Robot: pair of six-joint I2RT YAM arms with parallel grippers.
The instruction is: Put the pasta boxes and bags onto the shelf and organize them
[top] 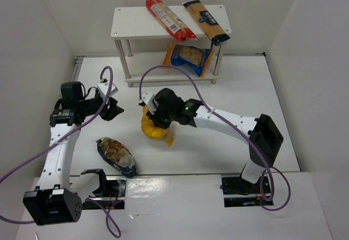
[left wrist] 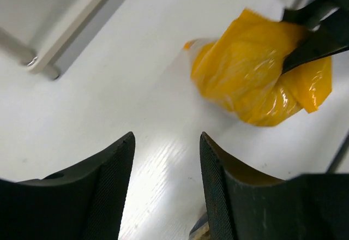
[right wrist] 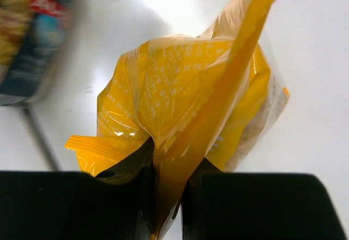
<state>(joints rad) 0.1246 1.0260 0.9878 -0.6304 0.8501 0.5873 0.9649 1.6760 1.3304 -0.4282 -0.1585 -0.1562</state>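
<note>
White tabletop [top: 229, 93], walled in white: we see the right gripper [top: 156, 113] clamped on the top seam of the yellow bag [top: 155, 132], which sits below it, long axis near upright. Straight ahead of that gripper stands the shelf [top: 131, 24], lower board bare on its left half. Our left gripper [left wrist: 166, 158] hovers to the left, jaws parted, empty.
</note>
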